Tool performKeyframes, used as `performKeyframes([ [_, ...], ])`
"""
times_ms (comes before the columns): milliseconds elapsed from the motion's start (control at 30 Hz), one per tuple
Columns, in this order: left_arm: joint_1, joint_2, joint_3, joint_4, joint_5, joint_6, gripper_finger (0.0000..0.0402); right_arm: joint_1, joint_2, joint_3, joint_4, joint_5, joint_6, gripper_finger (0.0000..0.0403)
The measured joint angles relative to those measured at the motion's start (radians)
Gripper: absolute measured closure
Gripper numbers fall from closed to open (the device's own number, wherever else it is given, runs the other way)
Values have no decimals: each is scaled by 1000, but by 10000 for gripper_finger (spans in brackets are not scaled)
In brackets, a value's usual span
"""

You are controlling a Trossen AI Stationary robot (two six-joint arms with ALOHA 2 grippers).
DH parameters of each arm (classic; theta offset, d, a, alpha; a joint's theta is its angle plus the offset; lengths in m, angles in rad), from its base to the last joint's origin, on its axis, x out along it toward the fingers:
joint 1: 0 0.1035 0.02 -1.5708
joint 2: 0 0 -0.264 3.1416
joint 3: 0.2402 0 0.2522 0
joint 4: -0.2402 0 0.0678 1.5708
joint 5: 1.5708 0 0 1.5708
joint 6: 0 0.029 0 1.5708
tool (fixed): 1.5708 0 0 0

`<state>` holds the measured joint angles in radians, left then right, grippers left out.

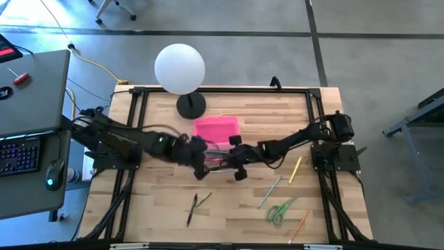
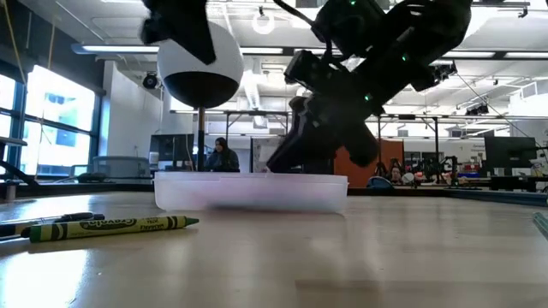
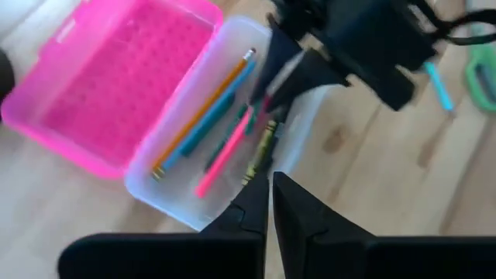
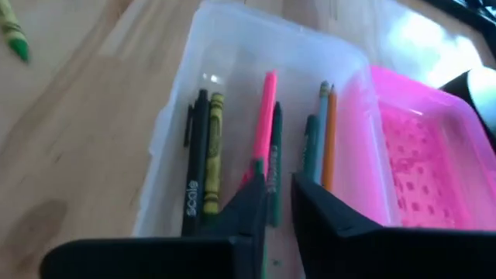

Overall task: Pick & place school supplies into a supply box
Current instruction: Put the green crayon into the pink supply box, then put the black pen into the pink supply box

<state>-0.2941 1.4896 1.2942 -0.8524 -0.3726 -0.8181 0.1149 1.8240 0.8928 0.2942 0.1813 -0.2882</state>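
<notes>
We judge placing underway: right gripper (image 4: 273, 203), fingers slightly apart, and left gripper (image 3: 270, 203), fingers together, over the supply box (image 4: 232, 77); next, fetch the black pen and green crayon at the worktop's (image 1: 229, 215) front, left of centre.

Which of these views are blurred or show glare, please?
Left wrist view: the open pink lid and the right gripper are smeared. Right wrist view: a white glare patch on the worktop beyond the pink lid. Low view: the green crayon is sharp; arms overhead are dark against bright ceiling lights.
</notes>
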Motion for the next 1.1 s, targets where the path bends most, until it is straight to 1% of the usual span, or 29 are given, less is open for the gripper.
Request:
performKeyframes([
  [67, -67, 0, 1, -16, -45, -107, 356, -6, 0, 1, 13, 2, 0, 344],
  [200, -218, 46, -15, -14, -112, -316, 356, -11, -1, 0, 41, 12, -2, 326],
  [300, -333, 104, -25, -3, -159, -534, 355, -10, -3, 1, 42, 12, 4, 318],
  [400, -429, 169, -32, -11, -144, -792, 357, -10, -3, 1, 53, 7, 11, 314],
  [500, -491, 225, -32, 3, -72, -939, 356, -10, -3, 1, 53, 6, 11, 313],
  [600, -511, 269, -29, 60, 63, -1024, 355, -10, -3, 1, 56, 7, 18, 313],
  [700, -513, 304, -30, 99, 174, -1053, 357, -10, -3, 1, 64, 7, 18, 312],
  [833, -505, 332, -31, 129, 239, -1049, 355, -10, -3, 1, 78, 10, 18, 313],
  [967, -504, 336, -31, 129, 262, -1049, 349, -10, -3, 1, 77, 10, 18, 311],
  [1000, -504, 336, -30, 130, 249, -1050, 346, -10, -3, 1, 77, 10, 18, 311],
  [1100, -505, 336, -31, 128, 139, -1074, 337, -10, -3, 1, 75, 10, 18, 312],
])
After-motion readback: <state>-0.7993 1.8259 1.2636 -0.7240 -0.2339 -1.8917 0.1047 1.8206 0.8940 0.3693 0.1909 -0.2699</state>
